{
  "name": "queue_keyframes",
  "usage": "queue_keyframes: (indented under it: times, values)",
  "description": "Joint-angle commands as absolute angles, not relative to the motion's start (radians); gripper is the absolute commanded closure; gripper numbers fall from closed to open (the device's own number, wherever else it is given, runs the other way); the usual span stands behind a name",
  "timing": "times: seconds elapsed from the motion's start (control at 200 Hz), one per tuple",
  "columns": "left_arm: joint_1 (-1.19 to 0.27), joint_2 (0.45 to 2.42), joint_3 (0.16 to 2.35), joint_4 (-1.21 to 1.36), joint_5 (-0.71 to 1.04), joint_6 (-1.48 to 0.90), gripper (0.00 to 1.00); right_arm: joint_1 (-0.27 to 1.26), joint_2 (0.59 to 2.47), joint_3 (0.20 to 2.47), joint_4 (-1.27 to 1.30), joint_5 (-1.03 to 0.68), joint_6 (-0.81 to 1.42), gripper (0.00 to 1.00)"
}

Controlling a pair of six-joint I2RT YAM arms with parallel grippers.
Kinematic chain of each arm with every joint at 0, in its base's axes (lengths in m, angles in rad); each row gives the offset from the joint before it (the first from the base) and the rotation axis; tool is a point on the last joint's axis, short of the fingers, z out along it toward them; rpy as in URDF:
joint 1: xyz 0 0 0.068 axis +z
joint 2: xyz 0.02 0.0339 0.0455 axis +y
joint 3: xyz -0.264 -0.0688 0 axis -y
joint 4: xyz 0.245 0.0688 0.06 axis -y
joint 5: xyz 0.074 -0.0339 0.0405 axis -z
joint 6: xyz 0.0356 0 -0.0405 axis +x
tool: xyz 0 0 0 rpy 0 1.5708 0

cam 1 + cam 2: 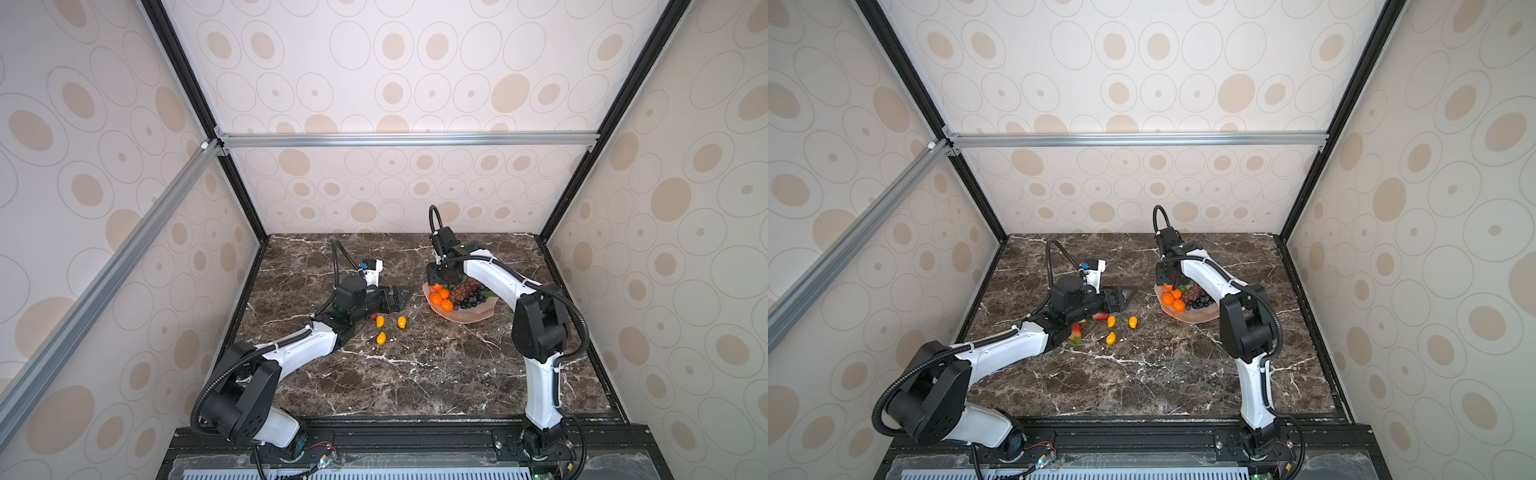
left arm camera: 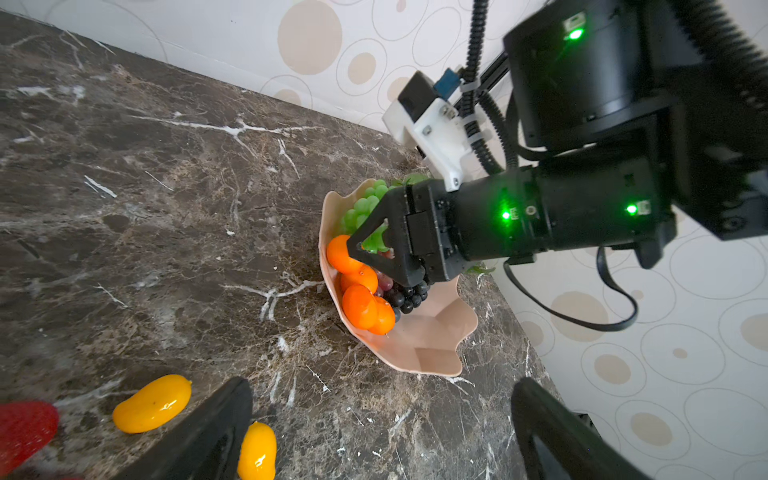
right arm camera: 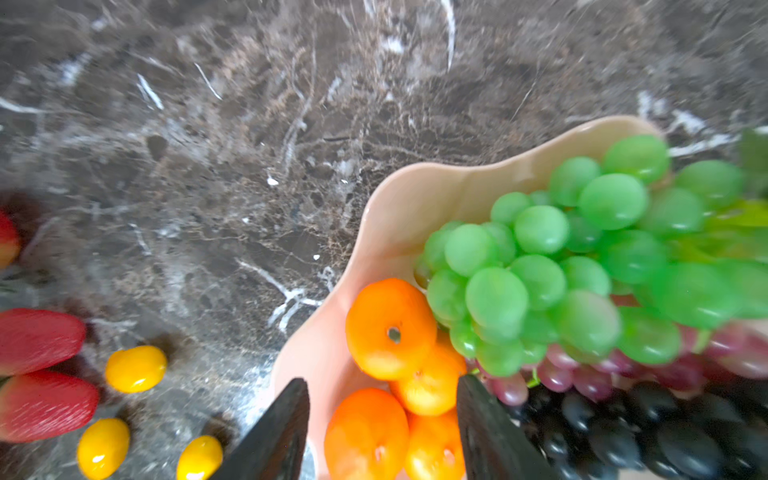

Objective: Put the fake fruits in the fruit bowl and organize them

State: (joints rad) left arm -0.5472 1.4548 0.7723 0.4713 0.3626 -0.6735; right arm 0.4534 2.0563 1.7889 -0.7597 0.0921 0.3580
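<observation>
Over the bowl (image 3: 399, 195), at the far right of the table (image 1: 415, 374): right claw (image 3: 382, 386), pointing down onto the tangerines (image 3: 388, 328). Step in hand, by judgement: setting a tangerine among the cluster at the bowl's table-side edge. To do well: spread the jaws clear of the fruit, then rise straight up, so that neither finger drags a tangerine over the low rim or snags the grapes. Jaws: partly apart, straddling the tangerines. One finger (image 3: 494, 432) sits at the edge of the purple grapes (image 3: 561, 374), contact not certain. The other stands off the fruit. Nothing seen clamped. Bowl contents: tangerines, green grapes (image 3: 540, 270), purple grapes, black grapes (image 3: 623, 436). Outstanding on the table: kumquats (image 1: 380, 321), strawberries (image 3: 39, 340). Left claw (image 2: 382, 390): jaws wide apart, empty, raised beside the kumquats.
</observation>
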Motion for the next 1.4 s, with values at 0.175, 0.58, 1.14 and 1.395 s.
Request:
queue_keyframes:
  times: [0.175, 0.58, 1.14, 1.395]
  values:
    - [-0.554, 1.345, 0.788, 0.369, 0.292, -0.619, 0.02, 0.476, 1.867, 1.628, -0.701, 0.082, 0.337, 0.41]
    - [-0.528, 1.179, 0.715, 0.147, 0.164, -0.624, 0.02, 0.600, 1.756, 1.494, -0.639, 0.064, 0.330, 0.42]
    - [-0.318, 0.944, 0.546, 0.100, 0.237, -0.689, 0.02, 0.736, 1.888, 1.590, -0.603, -0.018, 0.233, 0.43]
    - [-0.233, 0.883, 0.511, 0.064, 0.280, -0.703, 0.02, 0.794, 2.008, 1.716, -0.643, -0.031, 0.201, 0.44]
